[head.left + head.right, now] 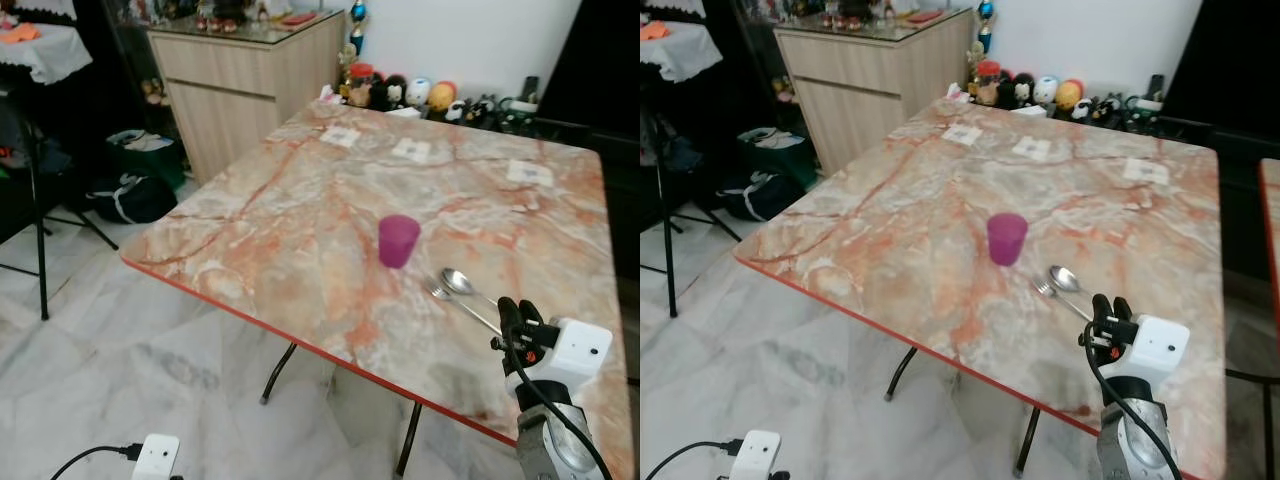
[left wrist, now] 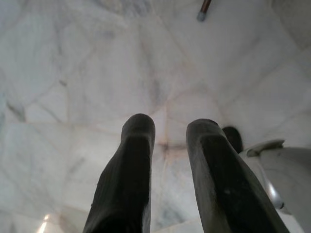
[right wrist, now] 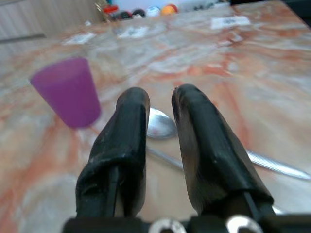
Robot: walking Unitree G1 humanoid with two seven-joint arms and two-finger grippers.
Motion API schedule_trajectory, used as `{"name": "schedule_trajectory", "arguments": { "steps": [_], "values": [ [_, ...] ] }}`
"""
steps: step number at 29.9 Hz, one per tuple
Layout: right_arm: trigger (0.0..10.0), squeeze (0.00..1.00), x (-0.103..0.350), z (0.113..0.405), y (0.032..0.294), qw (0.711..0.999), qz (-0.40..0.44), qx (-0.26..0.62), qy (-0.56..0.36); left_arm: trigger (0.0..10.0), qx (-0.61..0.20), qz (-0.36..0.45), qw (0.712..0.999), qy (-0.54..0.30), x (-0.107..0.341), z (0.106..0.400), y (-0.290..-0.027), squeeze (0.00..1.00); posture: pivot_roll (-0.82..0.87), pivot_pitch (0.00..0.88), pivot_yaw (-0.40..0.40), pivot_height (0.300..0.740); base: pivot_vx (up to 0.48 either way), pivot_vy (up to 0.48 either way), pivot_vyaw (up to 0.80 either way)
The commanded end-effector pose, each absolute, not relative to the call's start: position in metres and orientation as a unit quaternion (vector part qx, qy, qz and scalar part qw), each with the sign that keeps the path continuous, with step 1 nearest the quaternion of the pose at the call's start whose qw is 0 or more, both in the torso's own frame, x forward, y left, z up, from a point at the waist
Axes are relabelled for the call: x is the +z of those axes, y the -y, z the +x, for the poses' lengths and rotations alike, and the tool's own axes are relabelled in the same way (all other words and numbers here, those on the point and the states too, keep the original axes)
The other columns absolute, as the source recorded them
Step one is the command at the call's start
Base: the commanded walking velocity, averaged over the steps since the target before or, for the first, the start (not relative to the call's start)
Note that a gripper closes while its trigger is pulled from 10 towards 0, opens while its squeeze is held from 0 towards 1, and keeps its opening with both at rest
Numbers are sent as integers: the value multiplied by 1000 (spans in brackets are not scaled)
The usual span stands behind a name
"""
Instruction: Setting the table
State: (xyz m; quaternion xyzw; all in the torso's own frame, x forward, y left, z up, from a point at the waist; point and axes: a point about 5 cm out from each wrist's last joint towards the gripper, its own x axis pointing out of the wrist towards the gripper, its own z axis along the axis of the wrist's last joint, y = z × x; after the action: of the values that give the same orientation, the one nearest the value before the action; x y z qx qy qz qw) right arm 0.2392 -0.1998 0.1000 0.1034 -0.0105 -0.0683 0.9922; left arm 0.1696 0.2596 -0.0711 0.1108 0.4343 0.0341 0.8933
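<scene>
A purple cup (image 1: 398, 240) stands upright near the middle of the marble table (image 1: 280, 210). Just right of it lie a metal spoon (image 1: 458, 281) and a fork (image 1: 438, 291), side by side with handles pointing toward me. My right gripper (image 1: 518, 312) hovers low over the handle ends, its fingers slightly apart with nothing between them. In the right wrist view the cup (image 3: 68, 92) and the spoon bowl (image 3: 160, 124) lie just beyond the right gripper (image 3: 159, 94). My left gripper (image 2: 170, 126) hangs over the floor, fingers apart and empty.
Three small paper cards (image 1: 411, 150) lie along the table's far side. The red front edge (image 1: 300, 335) stands on thin metal legs. A wooden cabinet (image 1: 240, 80), a row of toys (image 1: 410, 93), a black bag (image 1: 130, 197) and a tripod leg (image 1: 40, 230) surround the table.
</scene>
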Motion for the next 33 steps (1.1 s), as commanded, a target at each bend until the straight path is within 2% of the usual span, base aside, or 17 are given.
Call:
{"name": "schedule_trajectory", "arguments": {
  "steps": [1, 11, 14, 15, 16, 17, 21, 24, 25, 27, 28, 33],
  "values": [
    [10000, 0, 103, 236, 206, 992, 95, -77, 15, 10000, 35, 104, 893, -436, -72, 171, -257, 0, 8, 0, 21, 740, 0, 0, 0],
    [10000, 0, 112, 254, 203, 995, 85, -54, 19, 10000, 36, 100, 896, -432, -71, 174, -256, 0, 16, 0, 14, 740, 0, 0, 0],
    [10000, 0, 121, 275, 203, 998, 54, -22, 14, 10000, 37, 98, 898, -428, -70, 176, -255, 0, 14, 0, 22, 740, 0, 0, 0],
    [10000, 576, 127, 284, 203, 999, 43, 1, 18, 10000, 38, 96, 898, -427, -70, 177, -254, 0, 17, 0, 21, 740, 0, 0, 0],
    [10000, 576, 129, 287, 204, 999, 43, 7, 20, 10000, 38, 96, 899, -426, -70, 178, -253, 0, 17, 0, 21, 740, 0, 0, 0],
    [10000, 1000, 130, 292, 204, 999, 36, 18, 11, 10000, 39, 95, 899, -426, -69, 178, -253, 0, 19, 0, 19, 740, 0, 0, 0],
    [10000, 1000, 145, 324, 213, 997, -26, 72, -9, 10000, 34, 96, 900, -424, -69, 183, -248, 0, 32, 0, 16, 740, 0, 0, 0],
    [10000, 1000, 151, 334, 214, 995, -27, 95, -24, 10000, 35, 94, 901, -423, -68, 184, -248, 0, 37, 2, 17, 740, 0, 0, 0],
    [10000, 941, 154, 343, 215, 991, -53, 114, -40, 10000, 36, 92, 901, -422, -68, 185, -248, 0, 35, 6, 15, 740, 0, 0, 0],
    [10000, 941, 156, 346, 215, 990, -63, 121, -42, 10000, 37, 91, 901, -422, -68, 185, -248, 0, 35, 6, 15, 740, 0, 0, 0],
    [10000, 0, 159, 353, 217, 988, -54, 133, -52, 10000, 37, 91, 902, -421, -68, 186, -248, 0, 38, 18, 15, 740, 0, 0, 0],
    [10000, 0, 151, 360, 228, 973, -91, 173, -126, 10000, 34, 90, 902, -422, -67, 188, -248, 0, 42, 33, 13, 740, 0, 0, 0]
  ]
}}
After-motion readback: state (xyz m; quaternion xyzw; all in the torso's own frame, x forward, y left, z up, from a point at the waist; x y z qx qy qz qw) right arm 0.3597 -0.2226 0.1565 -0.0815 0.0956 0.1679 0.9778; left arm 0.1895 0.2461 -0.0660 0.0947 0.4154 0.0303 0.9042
